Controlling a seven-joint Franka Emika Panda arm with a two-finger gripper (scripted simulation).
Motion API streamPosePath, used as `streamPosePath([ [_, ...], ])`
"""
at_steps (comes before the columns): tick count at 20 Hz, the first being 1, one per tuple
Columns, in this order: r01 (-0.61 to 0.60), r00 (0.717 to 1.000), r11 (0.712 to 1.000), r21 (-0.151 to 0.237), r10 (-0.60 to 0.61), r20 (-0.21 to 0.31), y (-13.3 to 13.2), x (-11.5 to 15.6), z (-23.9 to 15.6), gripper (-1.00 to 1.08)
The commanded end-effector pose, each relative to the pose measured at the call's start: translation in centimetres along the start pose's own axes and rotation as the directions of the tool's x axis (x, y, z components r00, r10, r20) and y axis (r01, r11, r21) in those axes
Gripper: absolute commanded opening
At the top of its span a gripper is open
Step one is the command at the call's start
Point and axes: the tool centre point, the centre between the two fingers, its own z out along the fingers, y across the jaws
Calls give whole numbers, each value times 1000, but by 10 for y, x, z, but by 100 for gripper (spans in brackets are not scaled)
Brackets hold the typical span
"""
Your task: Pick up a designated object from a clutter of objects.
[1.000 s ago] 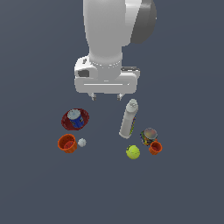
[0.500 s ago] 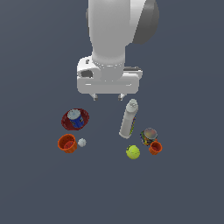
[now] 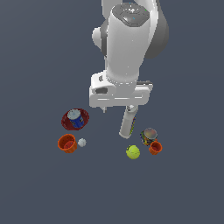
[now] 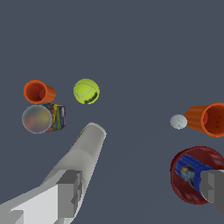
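Note:
The small orange-red cup point(image 3: 155, 148) point(image 4: 38, 92) stands upright at the exterior view's right end of the clutter, beside the yellow ball point(image 3: 133, 152) point(image 4: 86, 91) and the multicoloured can point(image 3: 148, 136) point(image 4: 41, 118). My gripper point(image 3: 117, 108) point(image 4: 142, 183) hangs open and empty above the clutter, over the standing white squeeze bottle point(image 3: 127, 124) point(image 4: 85, 151). It is up and to the exterior view's left of the small cup. Its fingers point(image 4: 70, 192) stand far apart, and the hand hides the bottle's upper part in the exterior view.
On the exterior view's left, a dark red bowl point(image 3: 65, 122) point(image 4: 183, 192) holds a blue can point(image 3: 76, 119) point(image 4: 190, 170). Below it stand a larger orange cup point(image 3: 67, 143) point(image 4: 208, 119) and a tiny white ball point(image 3: 82, 142) point(image 4: 178, 121).
The arm has moved toward the exterior view's right and come down closer to the clutter, now over the white bottle. The gripper stays open. No object has moved.

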Motion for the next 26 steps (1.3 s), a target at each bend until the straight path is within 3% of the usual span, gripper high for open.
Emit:
streamPosePath([
  [1, 30, 1000, 1000, -3, -30, -4, -15, 13, 13, 100],
  [10, 165, 986, 986, -1, -165, -26, -94, 64, 79, 100],
  [16, 241, 970, 970, 11, -241, -41, -146, 83, 124, 100],
  [26, 304, 952, 952, 28, -303, -55, -195, 92, 167, 100],
])
